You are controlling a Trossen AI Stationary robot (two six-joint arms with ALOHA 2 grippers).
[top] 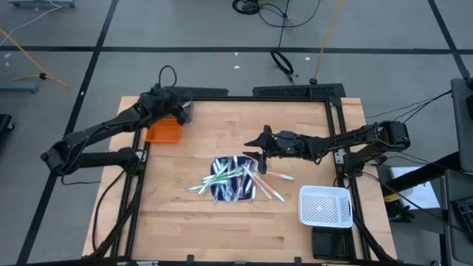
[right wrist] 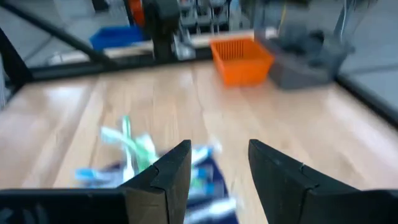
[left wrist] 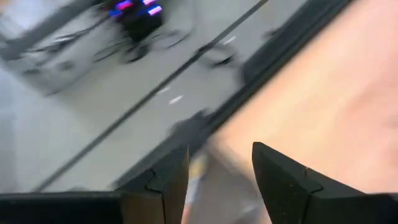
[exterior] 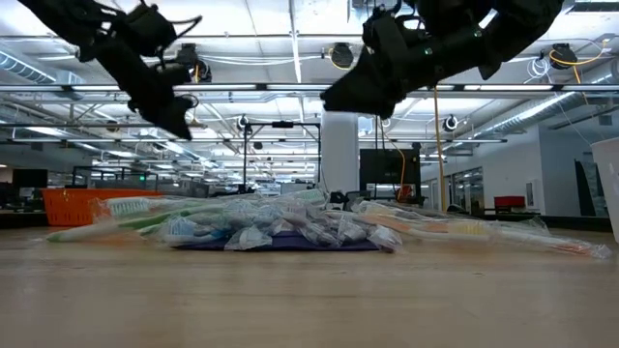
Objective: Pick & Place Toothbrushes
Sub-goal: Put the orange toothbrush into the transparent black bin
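Note:
The toothbrushes (top: 235,179), thin green, white, pink and blue sticks in clear wrappers, lie heaped on a dark blue mat (top: 230,193) at the table's middle; in the low view the heap of toothbrushes (exterior: 280,224) rests flat on the mat (exterior: 276,244). My right gripper (top: 259,142) hovers open above the heap's far right side; its wrist view shows the toothbrushes (right wrist: 134,149) beyond its open fingers (right wrist: 217,165). My left gripper (top: 185,108) is open and empty, raised near the table's far left corner above the orange basket (top: 163,132).
An orange basket (right wrist: 241,60) sits at the table's far left edge. A white basket (top: 325,205) stands at the near right corner. Bare wood (top: 199,229) lies toward the near edge. A black frame (top: 336,111) borders the table.

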